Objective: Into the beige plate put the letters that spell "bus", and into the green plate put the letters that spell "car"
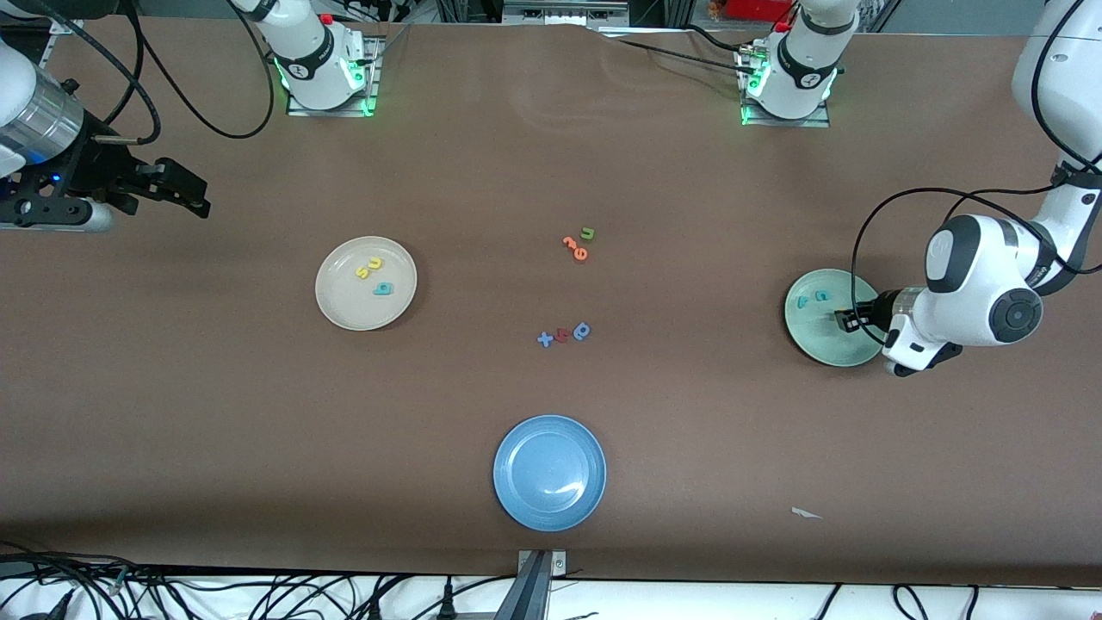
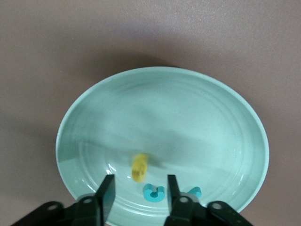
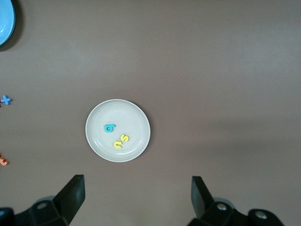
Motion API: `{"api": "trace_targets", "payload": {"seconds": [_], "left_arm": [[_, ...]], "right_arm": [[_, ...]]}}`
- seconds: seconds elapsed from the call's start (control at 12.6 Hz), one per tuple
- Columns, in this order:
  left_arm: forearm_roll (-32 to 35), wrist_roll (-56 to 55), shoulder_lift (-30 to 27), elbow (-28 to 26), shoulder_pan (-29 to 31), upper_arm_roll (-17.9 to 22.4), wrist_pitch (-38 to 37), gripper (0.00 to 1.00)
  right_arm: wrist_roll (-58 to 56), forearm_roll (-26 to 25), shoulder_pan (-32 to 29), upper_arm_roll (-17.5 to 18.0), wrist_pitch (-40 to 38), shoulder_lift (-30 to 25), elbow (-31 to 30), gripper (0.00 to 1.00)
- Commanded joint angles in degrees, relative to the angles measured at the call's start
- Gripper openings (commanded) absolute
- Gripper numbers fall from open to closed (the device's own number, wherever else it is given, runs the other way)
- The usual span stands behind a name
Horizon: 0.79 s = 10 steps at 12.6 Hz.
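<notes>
1. Over the green plate (image 2: 188, 113), at the left arm's end of the table, the left gripper (image 2: 140, 181) hangs low with its two fingers (image 2: 107, 188) parted to a middling gap and nothing between them.
2. Just past the fingertips, the yellow "a" (image 2: 139, 167) shows blurred over the plate's floor. The teal "c" (image 2: 154, 192) lies beside it, and the teal "r" (image 2: 194, 191) lies next to that, partly hidden by a finger.
3. All three letters sit on the part of the plate toward the robots' bases. The rest of the floor is bare out to the raised rim.
4. The brown table (image 1: 689, 413) around this plate is open. The nearest loose item is a small white scrap (image 1: 805, 513), nearer the front camera and well apart.
5. The right gripper (image 3: 136, 186) waits up over the table at the right arm's end, fingers spread wide and holding nothing.
6. Well apart from it, the beige plate (image 1: 344, 306) holds the yellow "s" (image 1: 362, 272), the yellow "u" (image 1: 375, 263) and the teal "b" (image 1: 383, 288), grouped near its middle.
7. Between the two plates lie the orange letters (image 1: 575, 248) with a green "u" (image 1: 587, 232) close to them. A blue and red group (image 1: 564, 334) sits a little nearer the camera.
8. The blue plate (image 1: 508, 508) sits nearest the camera, near the table edge.
</notes>
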Motion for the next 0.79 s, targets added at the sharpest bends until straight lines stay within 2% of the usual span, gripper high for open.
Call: {"api": "trace_targets", "payload": {"seconds": [0.0, 0.32, 0.47, 0.71], "left_arm": [[-0.21, 1.53, -3.17, 0.34, 1.25, -0.62, -1.64, 1.00], [-0.30, 1.36, -12.30, 2.09, 1.70, -1.24, -5.76, 1.00], [-0.48, 1.44, -13.64, 7.96, 1.52, -2.37, -11.80, 1.00], [-1.18, 2.58, -13.64, 20.52, 1.17, -3.26, -23.14, 1.00]], "right_arm": [[-0.52, -0.24, -0.94, 0.45, 0.93, -0.51, -0.61, 1.00], [-0.78, -0.15, -0.06, -1.04, 0.75, -0.43, -0.61, 1.00], [-0.87, -0.07, -0.06, -1.13, 0.67, 0.79, 0.00, 1.00], [-0.96, -0.15, -0.15, -1.04, 0.67, 1.07, 0.27, 1.00]]}}
